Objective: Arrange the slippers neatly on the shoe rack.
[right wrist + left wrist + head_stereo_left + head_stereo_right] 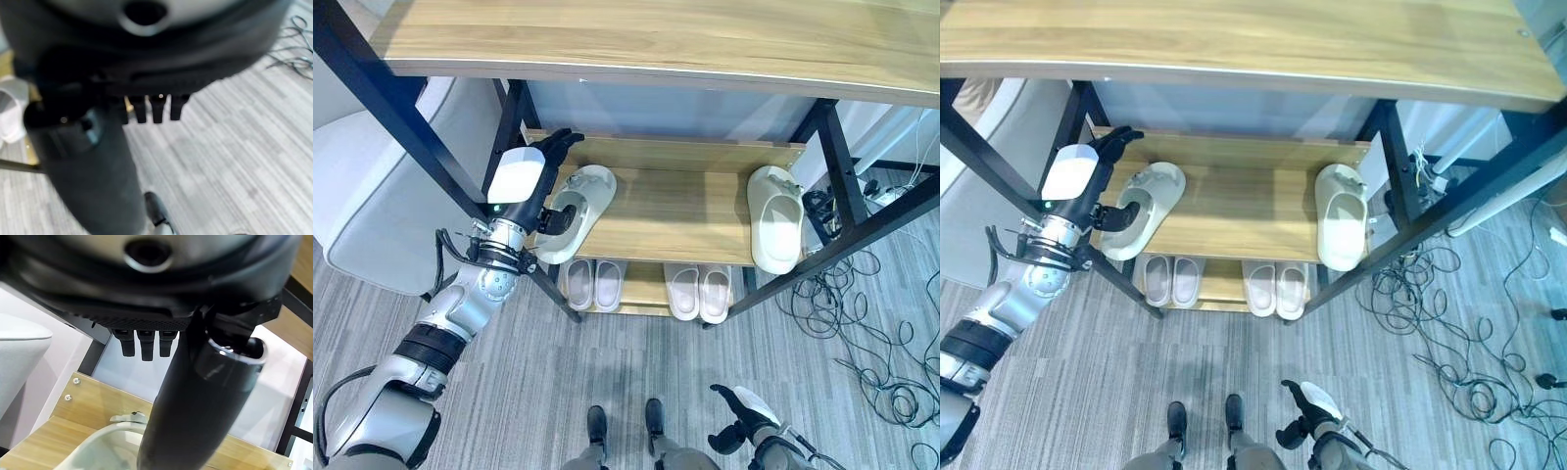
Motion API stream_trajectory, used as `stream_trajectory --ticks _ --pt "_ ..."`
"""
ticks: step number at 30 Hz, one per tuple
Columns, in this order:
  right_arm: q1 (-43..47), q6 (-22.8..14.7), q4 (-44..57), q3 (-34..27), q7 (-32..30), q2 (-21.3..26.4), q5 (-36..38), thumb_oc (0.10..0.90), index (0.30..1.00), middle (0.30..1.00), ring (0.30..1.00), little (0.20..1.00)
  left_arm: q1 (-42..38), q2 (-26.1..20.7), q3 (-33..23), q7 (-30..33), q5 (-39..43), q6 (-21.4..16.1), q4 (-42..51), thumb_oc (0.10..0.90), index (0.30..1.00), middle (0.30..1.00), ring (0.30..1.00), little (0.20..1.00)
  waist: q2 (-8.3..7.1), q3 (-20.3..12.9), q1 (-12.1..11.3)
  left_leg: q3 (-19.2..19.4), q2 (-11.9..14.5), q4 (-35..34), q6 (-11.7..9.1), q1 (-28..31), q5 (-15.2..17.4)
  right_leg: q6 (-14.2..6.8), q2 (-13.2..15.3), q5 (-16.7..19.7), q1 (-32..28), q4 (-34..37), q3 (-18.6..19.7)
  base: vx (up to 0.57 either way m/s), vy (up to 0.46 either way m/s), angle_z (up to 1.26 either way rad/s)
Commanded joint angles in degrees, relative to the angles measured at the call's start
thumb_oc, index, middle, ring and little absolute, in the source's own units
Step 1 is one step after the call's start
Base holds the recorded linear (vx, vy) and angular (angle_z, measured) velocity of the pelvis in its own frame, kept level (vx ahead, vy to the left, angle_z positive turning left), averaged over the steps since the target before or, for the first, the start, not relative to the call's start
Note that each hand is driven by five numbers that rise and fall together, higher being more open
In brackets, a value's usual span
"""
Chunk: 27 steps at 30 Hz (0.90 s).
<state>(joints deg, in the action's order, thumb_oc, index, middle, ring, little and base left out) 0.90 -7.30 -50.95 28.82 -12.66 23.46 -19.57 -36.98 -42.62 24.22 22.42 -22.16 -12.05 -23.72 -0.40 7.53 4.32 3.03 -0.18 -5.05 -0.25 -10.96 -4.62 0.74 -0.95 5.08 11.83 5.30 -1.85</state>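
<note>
Two pale slippers lie on the shoe rack's middle shelf [675, 211]. The left slipper [589, 196] lies tilted at the shelf's left end, and the left wrist view shows it too [105, 453]. My left hand [521, 178] is against its left side, open. Its fingers [558, 144] reach straight toward the back of the shelf and its thumb [553, 221] rests at the slipper's opening. The right slipper [775, 217] lies alone at the right end, its heel past the front edge. My right hand [744, 416] hangs low above the floor, open and holding nothing.
Two pairs of pale slippers [594, 284] [699, 292] stand side by side on the lower shelf. The wooden top shelf [656, 39] overhangs the rack, with black frame posts [396, 108] at both sides. Loose cables [862, 333] cover the floor at the right. A grey seat [372, 206] stands at the left.
</note>
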Motion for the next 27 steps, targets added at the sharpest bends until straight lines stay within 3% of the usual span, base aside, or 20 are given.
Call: stream_trajectory --ticks 1,11,12,13,27 --pt "-2.5 -1.8 2.1 -0.7 -1.0 1.6 0.2 0.8 0.9 0.9 0.9 0.9 -8.9 -4.2 -1.6 5.8 -0.4 0.6 -4.5 0.8 0.9 0.9 0.9 0.9 -0.92 -3.2 0.7 -1.7 -1.3 0.1 0.1 -2.1 7.3 -5.5 2.8 -1.9 2.0 -0.3 2.0 0.0 0.007 -0.05" --pt "-2.8 -2.1 2.4 -0.5 -0.9 2.1 0.9 0.8 0.9 0.9 0.9 0.9 -15.2 -5.8 3.5 4.9 -0.7 1.5 -12.3 0.8 0.9 0.9 0.9 0.9 -1.23 -2.7 1.6 -1.1 -1.4 0.1 0.1 -3.0 7.1 -5.8 2.9 -1.2 2.9 -0.3 2.4 0.0 0.005 -0.03" --pt "-2.9 -2.1 2.3 -0.5 -0.9 2.2 1.1 0.8 0.9 0.9 0.9 0.9 -15.9 -5.6 4.2 4.5 -0.1 1.4 -13.5 0.504 0.455 0.455 0.455 0.455 -1.26 -2.6 1.8 -1.0 -1.4 0.1 0.1 -3.1 7.0 -5.8 3.0 -1.1 3.0 -0.3 2.5 0.0 0.0 0.0" --pt "-2.9 -2.1 2.2 -0.5 -1.0 2.2 1.2 0.8 0.9 0.9 0.9 0.9 -16.2 -5.4 4.6 4.3 0.3 1.2 -14.1 0.411 0.316 0.316 0.316 0.316 -1.28 -2.6 1.9 -1.1 -1.5 0.1 0.1 -3.2 7.0 -5.8 3.0 -1.0 3.1 -0.3 2.5 0.0 0.0 0.0" --pt "-3.3 -1.6 1.4 -1.1 -1.6 1.4 1.6 0.8 0.9 0.9 0.9 0.9 -13.1 -0.8 2.9 2.7 3.8 0.3 -12.2 0.4 0.3 0.3 0.3 0.3 -1.18 -2.0 2.1 -1.1 -1.9 0.1 0.2 -3.3 7.0 -5.6 3.2 -0.9 3.5 -0.3 2.7 0.0 -0.001 0.0"
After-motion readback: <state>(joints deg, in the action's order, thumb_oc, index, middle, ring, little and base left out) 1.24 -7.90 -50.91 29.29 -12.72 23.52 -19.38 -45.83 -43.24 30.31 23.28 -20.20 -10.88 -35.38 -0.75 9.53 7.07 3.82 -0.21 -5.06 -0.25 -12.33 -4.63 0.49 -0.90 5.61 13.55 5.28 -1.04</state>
